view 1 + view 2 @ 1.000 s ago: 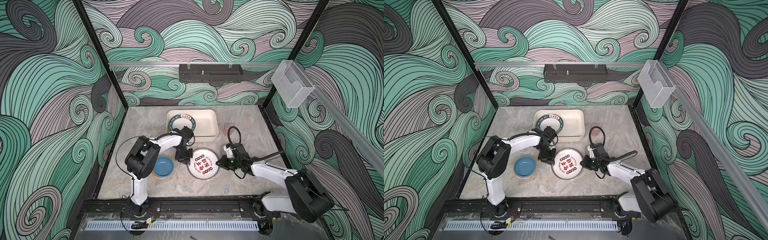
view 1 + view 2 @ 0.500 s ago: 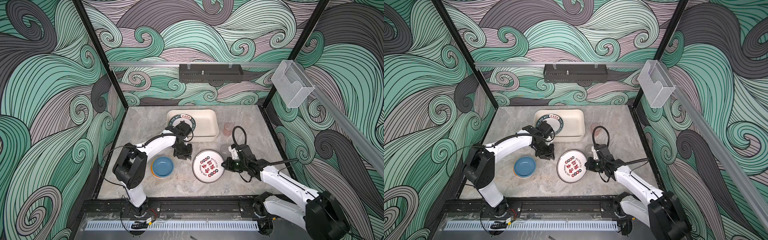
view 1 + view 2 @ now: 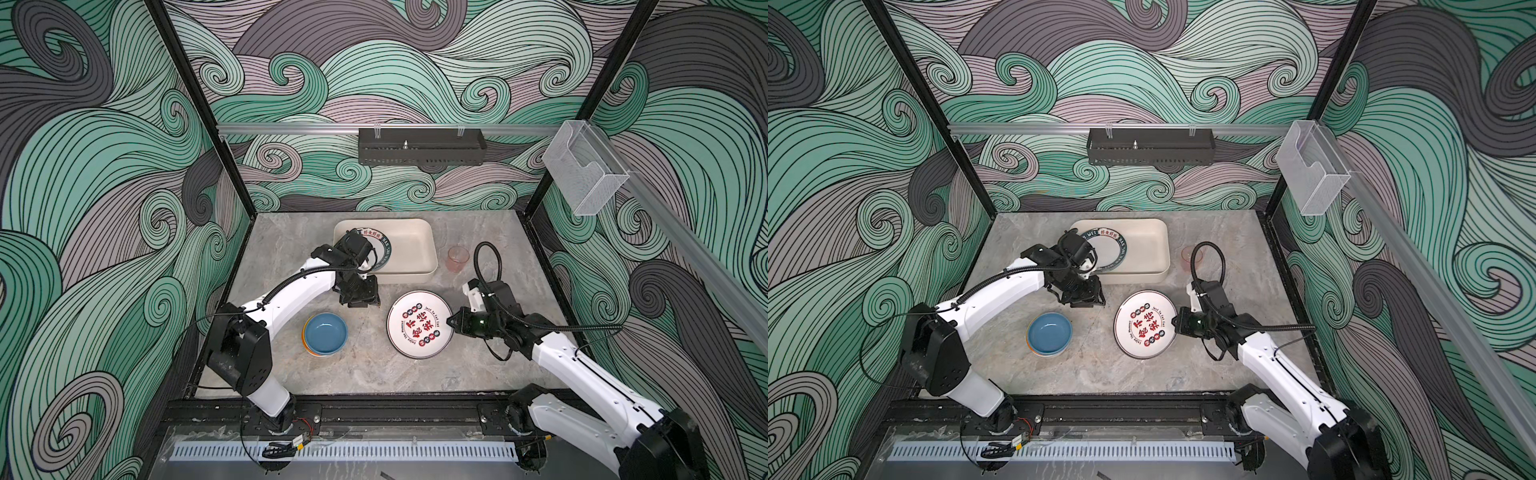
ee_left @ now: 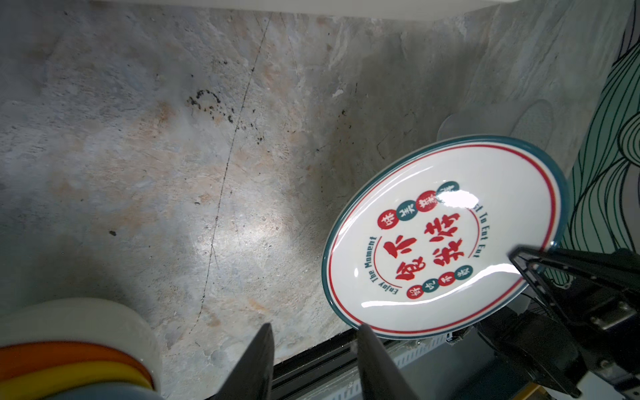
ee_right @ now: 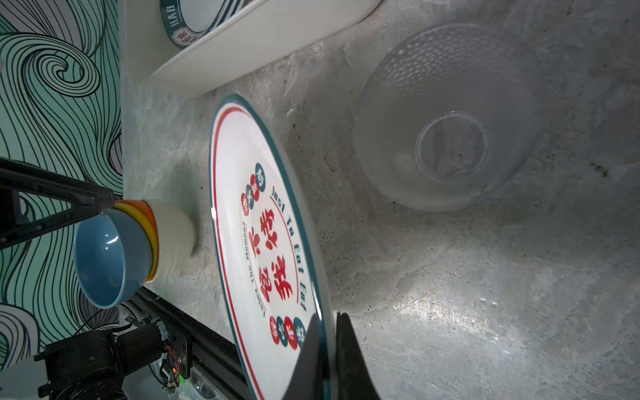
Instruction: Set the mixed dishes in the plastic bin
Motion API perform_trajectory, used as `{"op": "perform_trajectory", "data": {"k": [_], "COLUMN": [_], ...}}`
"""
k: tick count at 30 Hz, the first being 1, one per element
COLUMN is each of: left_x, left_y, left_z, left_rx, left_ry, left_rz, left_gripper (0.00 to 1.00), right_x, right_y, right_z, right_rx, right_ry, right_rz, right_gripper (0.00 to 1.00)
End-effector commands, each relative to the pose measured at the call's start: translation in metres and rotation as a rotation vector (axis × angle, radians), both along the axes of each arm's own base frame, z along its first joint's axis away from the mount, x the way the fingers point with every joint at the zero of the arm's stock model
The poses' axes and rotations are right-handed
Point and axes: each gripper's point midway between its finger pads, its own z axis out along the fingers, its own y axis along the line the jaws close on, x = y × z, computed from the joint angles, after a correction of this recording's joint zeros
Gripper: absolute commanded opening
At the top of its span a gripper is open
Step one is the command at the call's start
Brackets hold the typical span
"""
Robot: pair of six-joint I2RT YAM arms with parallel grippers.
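On the grey bench [image 3: 374,374] the right pincer [image 3: 451,322] clamps the rim of the red-lettered plate [image 3: 415,328], the plastic bin [image 3: 411,249] just behind it.

My right end effector [image 3: 450,321], clamped on the rim of the red-character plate [image 3: 417,324], has drawn back toward the right of the frame, and the plate has come with it. In both top views the plate now sits a little further right and looks slightly larger. My right arm's black elbow block [image 3: 660,449] has dropped from the lower middle right into the bottom right corner, leaving the forearm stretched out long. My left arm's elbow block [image 3: 241,357] has swung down and to the left, from just beside the blue bowl [image 3: 325,333] to its lower left. The gap between my left end effector [image 3: 362,302] and the plate's left edge has widened.
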Motion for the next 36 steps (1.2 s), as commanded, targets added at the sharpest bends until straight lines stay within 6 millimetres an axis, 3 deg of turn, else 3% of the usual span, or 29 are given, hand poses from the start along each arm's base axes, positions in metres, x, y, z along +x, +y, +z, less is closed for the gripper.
{"op": "perform_trajectory", "data": {"k": [1, 12, 24, 27, 36], "left_x": [0.003, 0.019, 0.038, 0.040, 0.048], "left_y": [0.005, 0.032, 0.068, 0.077, 0.092], "left_z": [0.027, 0.050, 0.067, 0.078, 0.082], "left_rx": [-0.033, -0.094, -0.163, -0.181, -0.219], "left_ry": [-0.036, -0.085, -0.117, -0.153, -0.161], "left_rz": [0.023, 0.117, 0.239, 0.264, 0.310], "left_gripper": [0.45, 0.50, 0.52, 0.52, 0.52], "right_x": [0.010, 0.036, 0.084, 0.102, 0.159], "right_y": [0.008, 0.019, 0.039, 0.044, 0.060], "right_z": [0.034, 0.061, 0.083, 0.088, 0.086], "right_rx": [0.064, 0.116, 0.168, 0.179, 0.209], "right_ry": [-0.064, -0.092, -0.095, -0.108, -0.074], "right_rz": [0.006, -0.006, -0.029, -0.040, -0.077], "right_gripper": [0.00, 0.00, 0.00, 0.00, 0.00]}}
